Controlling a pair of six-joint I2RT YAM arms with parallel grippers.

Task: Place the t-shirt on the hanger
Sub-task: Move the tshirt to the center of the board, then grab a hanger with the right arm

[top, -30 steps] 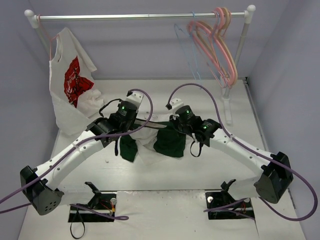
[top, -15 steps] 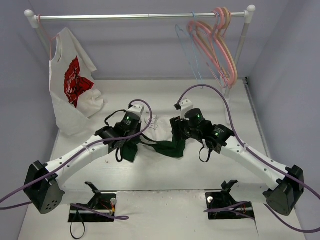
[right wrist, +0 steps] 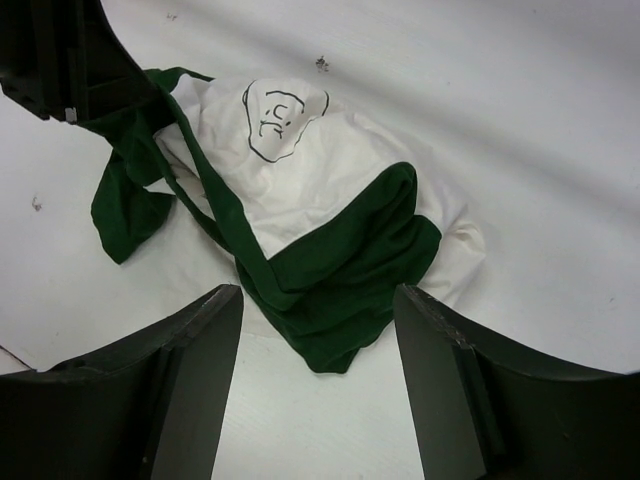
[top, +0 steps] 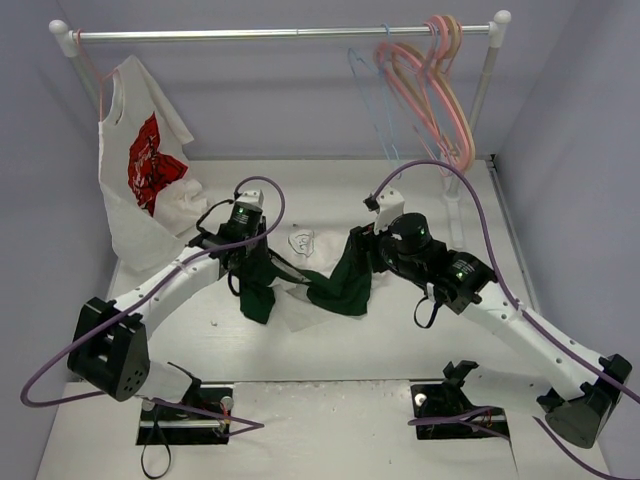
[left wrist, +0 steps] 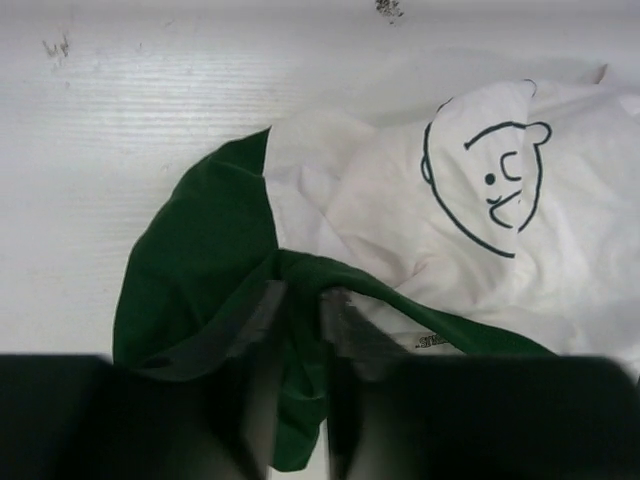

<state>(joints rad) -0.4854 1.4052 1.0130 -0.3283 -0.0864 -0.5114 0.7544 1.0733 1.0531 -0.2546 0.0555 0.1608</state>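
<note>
Left claw (left wrist: 300, 400), nearly shut, pinches the green collar of the t-shirt (top: 335, 285) crumpled mid-frame, right claw (right wrist: 315, 300) gapes empty above it — the hanger (top: 372, 100) hangs bare at upper right, so nothing is done yet.

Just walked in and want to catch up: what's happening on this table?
A robot is working on a crumpled t-shirt lying on the table. The left gripper pinches its green trim. The right gripper hovers open above it, holding nothing. The light-blue hanger hangs on the rail, not yet fetched.
</note>
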